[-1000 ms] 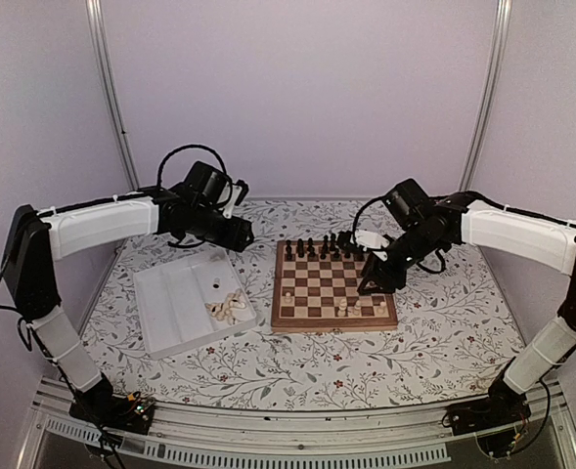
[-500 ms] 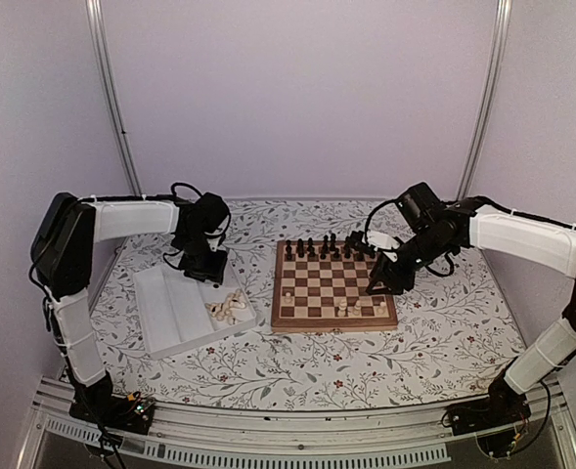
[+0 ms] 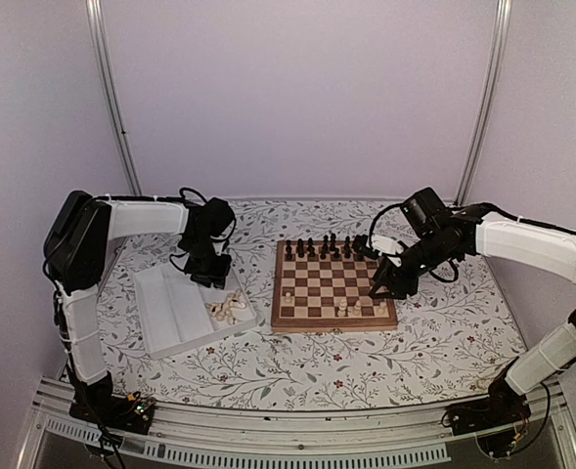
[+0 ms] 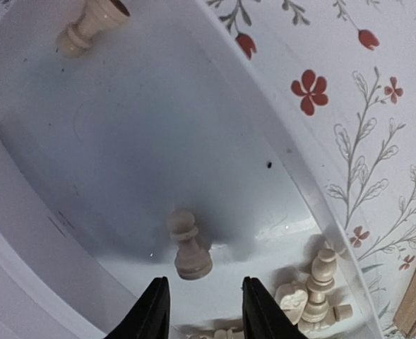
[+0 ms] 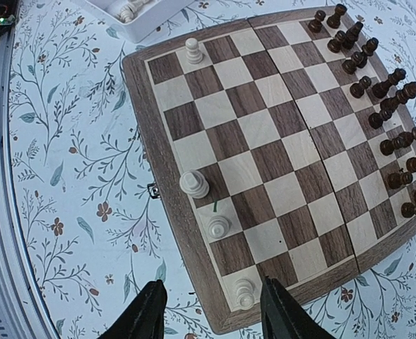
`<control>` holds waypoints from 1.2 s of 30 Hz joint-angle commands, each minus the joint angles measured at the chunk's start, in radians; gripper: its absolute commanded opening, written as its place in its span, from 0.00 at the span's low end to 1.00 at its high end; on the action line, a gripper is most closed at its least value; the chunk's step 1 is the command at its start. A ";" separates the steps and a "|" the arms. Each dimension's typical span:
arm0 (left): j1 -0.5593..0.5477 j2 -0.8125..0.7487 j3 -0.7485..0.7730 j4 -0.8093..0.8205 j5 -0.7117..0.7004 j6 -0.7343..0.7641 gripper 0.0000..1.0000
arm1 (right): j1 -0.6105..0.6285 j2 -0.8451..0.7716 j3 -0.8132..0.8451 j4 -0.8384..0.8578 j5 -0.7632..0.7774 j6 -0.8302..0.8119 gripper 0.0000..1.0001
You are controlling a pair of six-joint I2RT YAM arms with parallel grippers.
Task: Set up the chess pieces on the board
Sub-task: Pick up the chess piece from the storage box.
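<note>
The board [image 3: 332, 321] lies mid-table with dark chessmen along its far rows and several cream chess pieces [image 3: 349, 307] on its near row. My left gripper [image 3: 209, 274] hangs open inside the white tray. A cream pawn [image 4: 186, 244] lies just ahead of the left gripper [image 4: 205, 302], with nothing between the fingers. More cream pieces [image 4: 313, 291] lie heaped at the right. My right gripper [image 3: 377, 290] is open above the board's near right corner. In the right wrist view a cream piece [image 5: 244, 292] on the corner square shows below the right gripper [image 5: 211, 300], not gripped.
The white tray [image 3: 170, 311] sits left of the board, with a pile of cream pieces [image 3: 227, 310] in its near right corner. One more cream piece [image 4: 87, 25] lies further along the tray. Dark chessmen [image 5: 384, 92] fill the board's far side. Floral cloth covers the table.
My left arm has swung down into the tray and its jaws have narrowed. My right gripper has dropped towards the board's near right corner, still open.
</note>
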 commanded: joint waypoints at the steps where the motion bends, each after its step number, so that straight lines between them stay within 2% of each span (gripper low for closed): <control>1: 0.015 0.027 0.026 0.015 -0.011 -0.007 0.37 | 0.002 -0.030 -0.012 0.024 -0.016 0.013 0.48; 6: 0.025 0.043 0.035 0.028 -0.017 -0.007 0.33 | 0.002 -0.022 -0.010 0.025 -0.017 0.018 0.48; 17: 0.027 0.073 0.040 0.014 -0.020 0.021 0.11 | 0.003 -0.002 0.007 0.022 -0.006 0.024 0.48; 23: 0.011 -0.126 0.000 0.023 -0.051 0.056 0.06 | -0.010 0.029 0.126 -0.002 -0.030 0.028 0.48; 26: -0.029 -0.250 -0.026 0.059 -0.077 0.127 0.05 | -0.018 0.063 0.219 -0.001 -0.105 0.050 0.48; 31: -0.135 -0.439 -0.139 0.251 0.105 0.234 0.04 | -0.018 0.145 0.387 0.020 -0.321 0.155 0.48; 36: -0.248 -0.504 -0.187 0.391 0.174 0.271 0.06 | -0.016 0.297 0.567 -0.004 -0.566 0.265 0.48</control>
